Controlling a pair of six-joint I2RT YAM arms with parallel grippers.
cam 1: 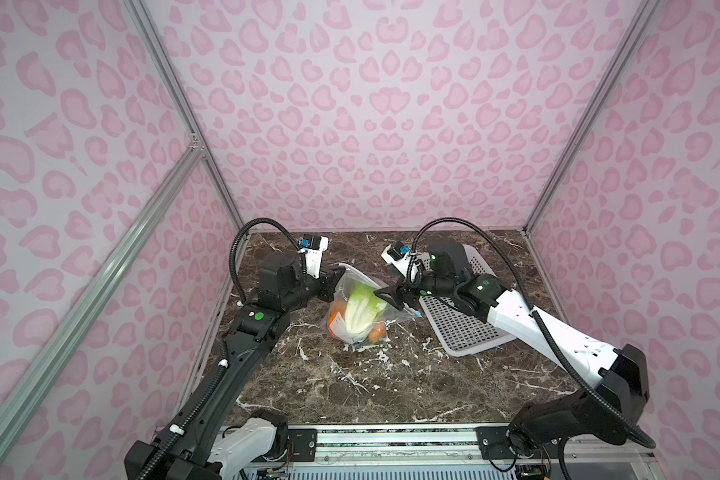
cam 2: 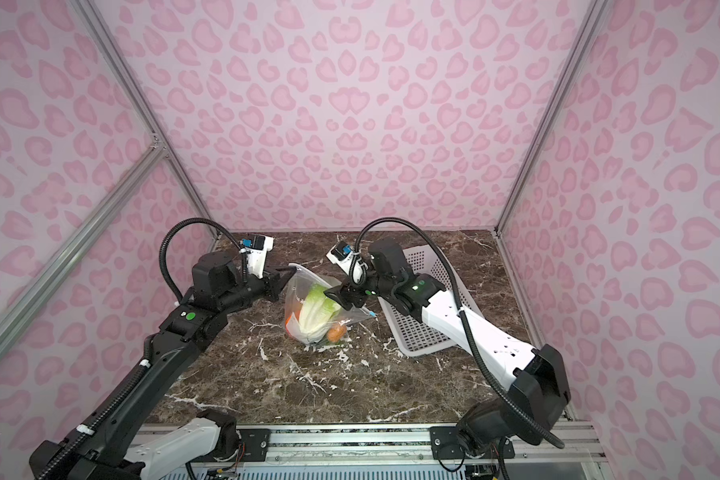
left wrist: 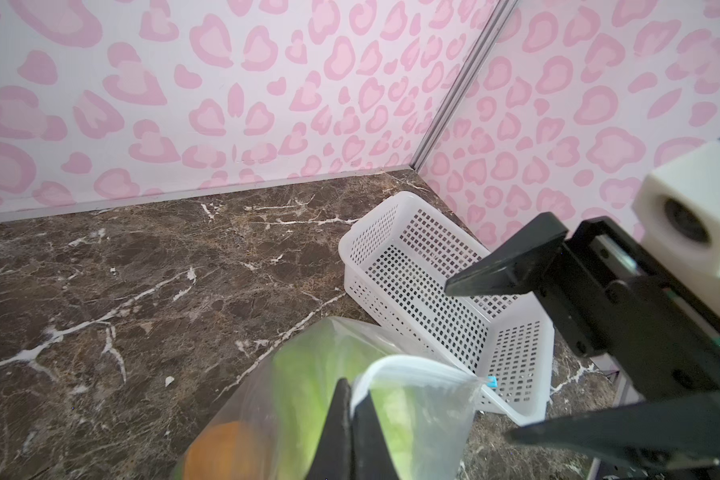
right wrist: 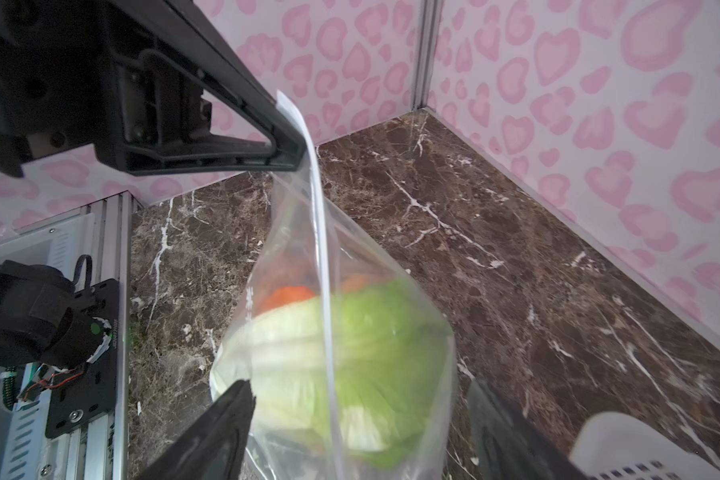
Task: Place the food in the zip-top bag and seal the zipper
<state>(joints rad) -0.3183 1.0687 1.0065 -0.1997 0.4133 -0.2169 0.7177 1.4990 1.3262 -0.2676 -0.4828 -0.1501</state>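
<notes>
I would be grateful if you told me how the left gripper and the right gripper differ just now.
The left gripper is shut, the right gripper open. The left gripper pinches the zip-top bag by its zipper; the right gripper holds nothing, jaws either side of the bag. Both are black.

arms (cam 1: 242, 332): black-and-white shells | cables (cam 1: 233, 262): black corrugated hoses | markings: green dots (cam 1: 259, 316) | wrist cameras (cam 1: 313, 262): white
</notes>
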